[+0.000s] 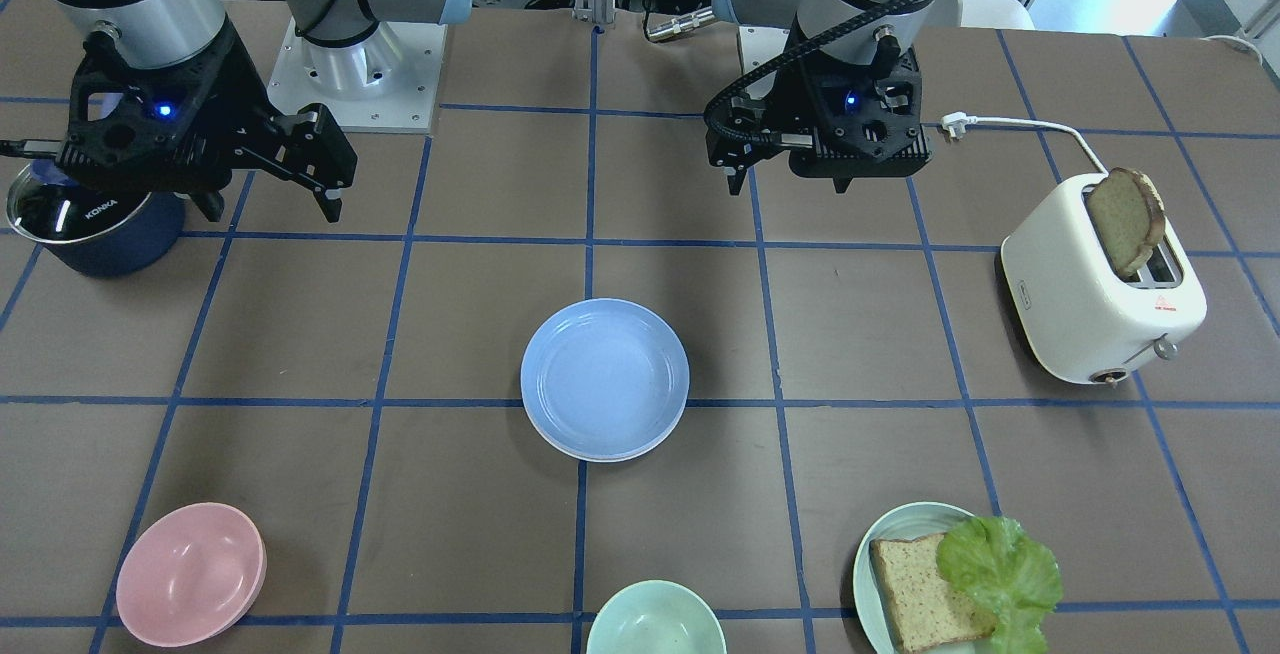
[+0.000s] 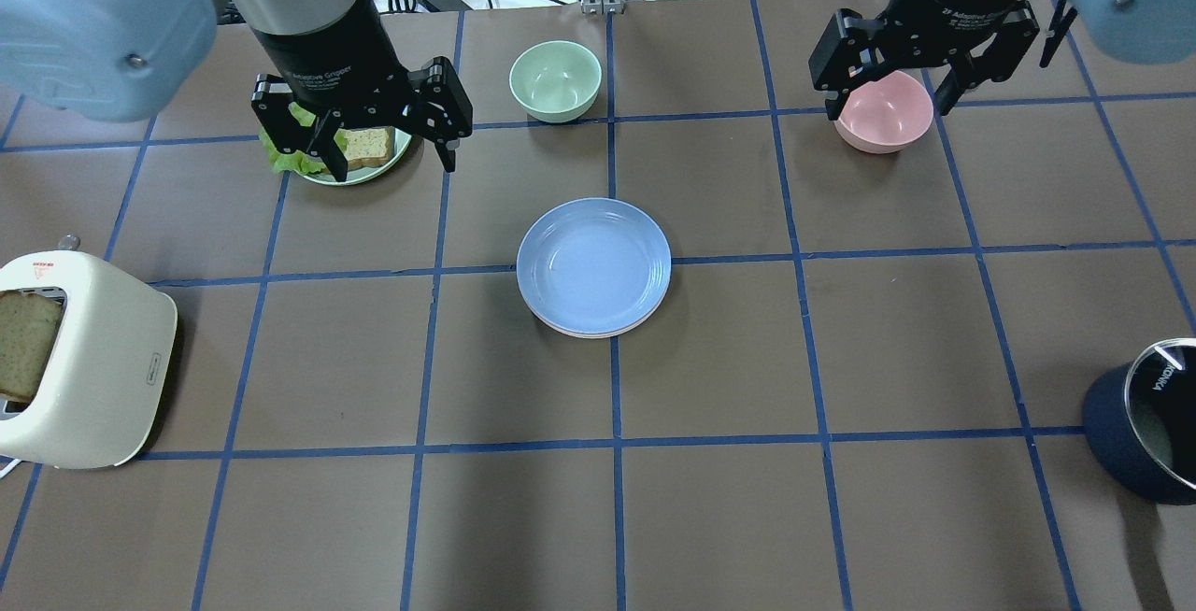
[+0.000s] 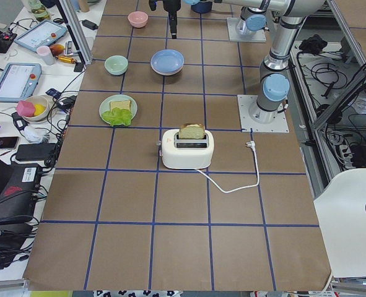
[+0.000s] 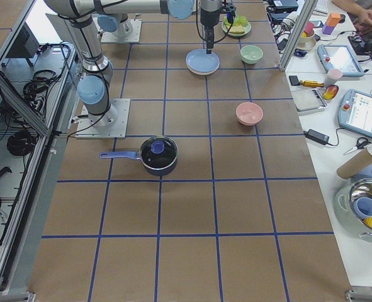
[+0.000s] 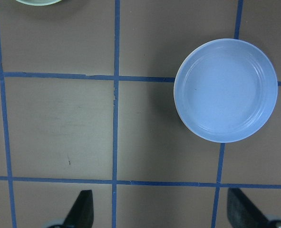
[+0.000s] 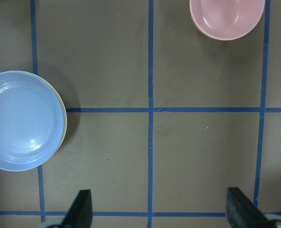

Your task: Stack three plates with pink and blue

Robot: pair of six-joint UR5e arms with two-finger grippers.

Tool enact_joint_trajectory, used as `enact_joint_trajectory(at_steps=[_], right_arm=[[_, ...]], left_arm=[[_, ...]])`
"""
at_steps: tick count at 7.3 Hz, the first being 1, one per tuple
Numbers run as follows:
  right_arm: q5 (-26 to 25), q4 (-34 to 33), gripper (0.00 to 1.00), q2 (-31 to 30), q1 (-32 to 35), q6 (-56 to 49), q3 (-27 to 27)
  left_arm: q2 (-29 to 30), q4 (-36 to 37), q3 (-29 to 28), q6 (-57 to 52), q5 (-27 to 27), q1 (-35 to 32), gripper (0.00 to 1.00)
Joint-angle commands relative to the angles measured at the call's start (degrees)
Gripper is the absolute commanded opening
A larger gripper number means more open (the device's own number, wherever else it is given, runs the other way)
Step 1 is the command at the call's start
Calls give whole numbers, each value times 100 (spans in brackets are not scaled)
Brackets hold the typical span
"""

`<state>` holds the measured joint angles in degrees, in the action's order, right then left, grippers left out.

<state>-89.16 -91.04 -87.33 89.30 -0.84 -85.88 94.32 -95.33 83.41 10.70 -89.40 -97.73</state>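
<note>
Overhead exterior: light blue plate (image 2: 593, 263) tops stack at centre of table (image 2: 747, 359). Pale rim beneath looks pink; third plate not discernible. Left gripper (image 2: 392, 165) raised, fingers spread, empty. Right gripper (image 2: 885, 109) raised near pink bowl (image 2: 888, 132), also spread, empty.

Stacked plates (image 2: 593, 265) in the middle, toaster (image 2: 93, 363) toward the robot's left, pot (image 2: 1140, 433) toward its right

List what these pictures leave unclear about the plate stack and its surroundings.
- Lower plates: covered by the blue plate; the overhead view shows only a pale rim sliver.
- Pot: cut by the overhead view's right edge.
- Toaster: cut by its left edge.
</note>
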Motion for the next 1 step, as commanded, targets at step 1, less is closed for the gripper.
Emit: enact_joint_trajectory(at_steps=[1], right_arm=[[30, -27, 100, 14, 17, 31, 1]], left_arm=[[-1, -3, 0, 2, 2, 0, 100]])
